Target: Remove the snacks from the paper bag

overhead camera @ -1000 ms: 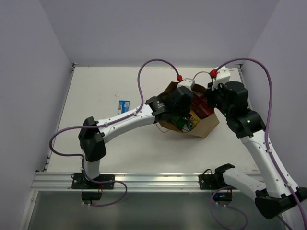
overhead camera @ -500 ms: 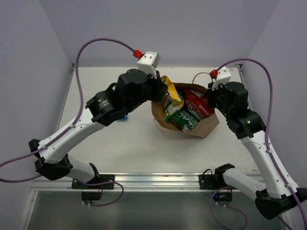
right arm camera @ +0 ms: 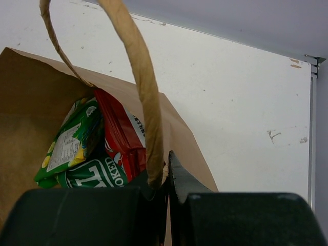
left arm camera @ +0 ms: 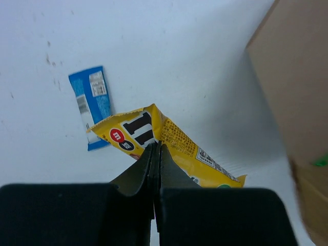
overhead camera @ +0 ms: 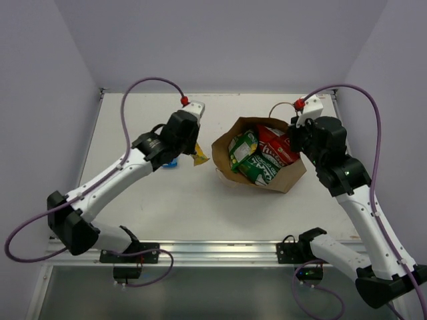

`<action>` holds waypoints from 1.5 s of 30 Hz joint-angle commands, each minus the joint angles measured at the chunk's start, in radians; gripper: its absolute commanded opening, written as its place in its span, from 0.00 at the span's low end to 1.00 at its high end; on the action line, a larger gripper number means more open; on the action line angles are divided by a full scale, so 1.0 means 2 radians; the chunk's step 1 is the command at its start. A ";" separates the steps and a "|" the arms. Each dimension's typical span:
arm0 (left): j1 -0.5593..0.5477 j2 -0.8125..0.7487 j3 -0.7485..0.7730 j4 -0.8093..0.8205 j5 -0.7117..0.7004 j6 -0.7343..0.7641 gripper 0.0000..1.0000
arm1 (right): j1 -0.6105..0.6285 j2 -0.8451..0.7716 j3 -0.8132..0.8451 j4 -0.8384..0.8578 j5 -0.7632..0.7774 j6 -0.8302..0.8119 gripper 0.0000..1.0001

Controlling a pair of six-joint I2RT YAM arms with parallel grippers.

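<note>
The brown paper bag [overhead camera: 285,177] stands open on the table, mouth facing up. Inside it sit a red packet [overhead camera: 277,148], a green packet [overhead camera: 243,148] and a green-white packet [overhead camera: 261,167]. My right gripper [overhead camera: 294,138] is shut on the bag's twisted handle [right arm camera: 144,77] at the rim, with the red packet [right arm camera: 121,134] and green packet [right arm camera: 76,137] just beyond it. My left gripper [overhead camera: 193,148] is shut on a small yellow packet [left arm camera: 177,139], held left of the bag above the table. A blue packet [left arm camera: 93,104] lies flat on the table beyond it.
The blue packet [overhead camera: 172,163] is partly hidden under the left arm. Purple cables arc over both arms. Walls close in the table on the left, back and right, and a metal rail [overhead camera: 200,250] runs along the near edge.
The left arm came out of the bag holding the yellow packet, rose, then swung left and lower toward the table. The right arm stayed still on the handle.
</note>
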 commanded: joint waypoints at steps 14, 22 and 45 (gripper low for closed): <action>0.026 0.230 0.032 0.057 -0.007 0.046 0.39 | 0.002 -0.029 -0.014 0.043 0.007 -0.006 0.00; 0.024 0.076 0.064 -0.014 0.032 0.003 1.00 | 0.001 -0.029 -0.016 0.045 0.002 -0.003 0.00; -0.181 0.202 0.249 -0.012 0.037 -0.012 0.90 | 0.001 -0.034 -0.016 0.047 -0.001 -0.003 0.00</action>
